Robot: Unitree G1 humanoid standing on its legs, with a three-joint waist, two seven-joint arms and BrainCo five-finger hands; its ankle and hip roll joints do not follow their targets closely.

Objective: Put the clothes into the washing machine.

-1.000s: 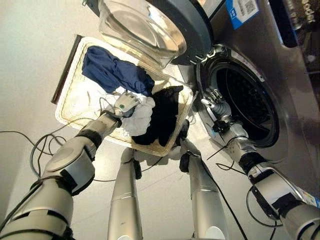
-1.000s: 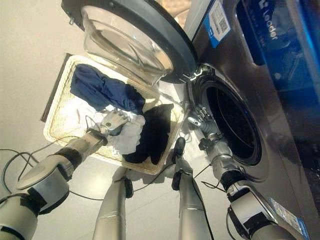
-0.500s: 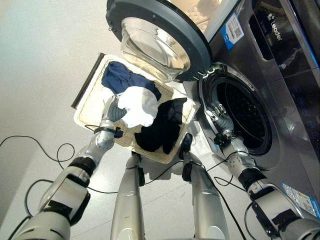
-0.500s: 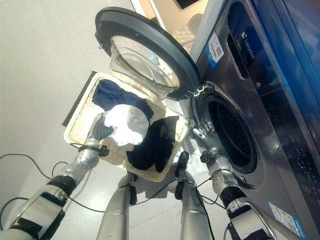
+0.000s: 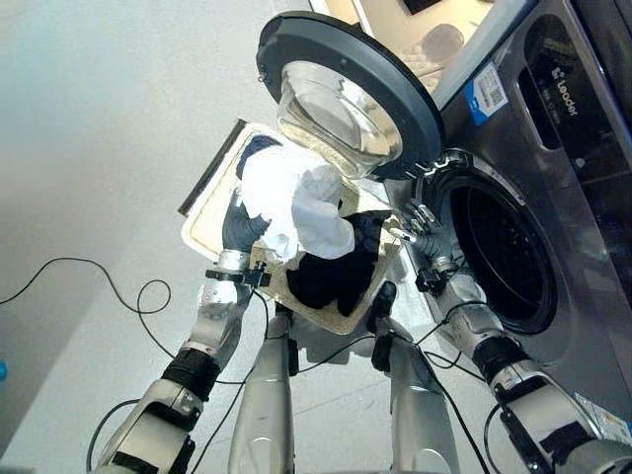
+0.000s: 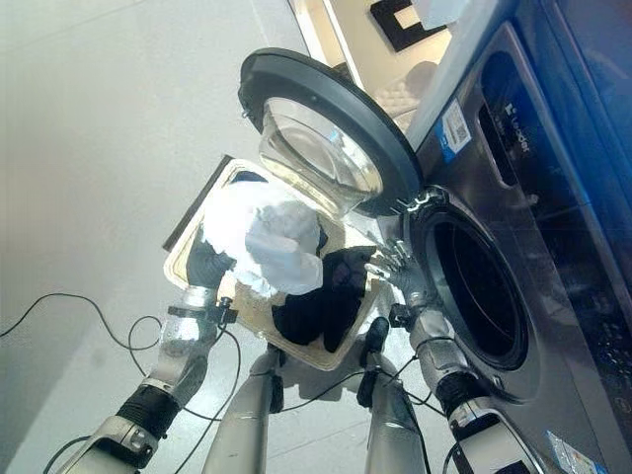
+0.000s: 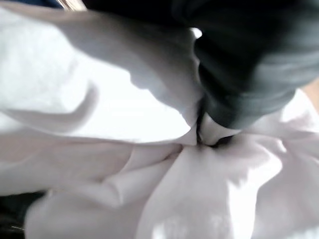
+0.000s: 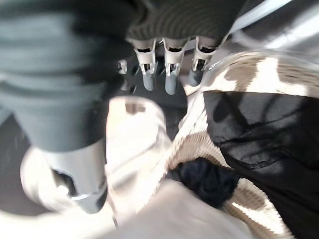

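Fingers of the left hand (image 5: 240,229) are hidden in a white garment (image 5: 296,197), so their grip cannot be told; the garment is held above the basket (image 5: 202,205).

The right hand (image 6: 393,269) is held beside the drum opening (image 5: 504,252) with fingers straight and slightly apart, holding nothing. A dark garment (image 5: 341,267) is left in the basket. The white bundle is best carried clear of the open door (image 5: 346,94) and pushed deep into the drum, so no trailing cloth is caught on the rim.
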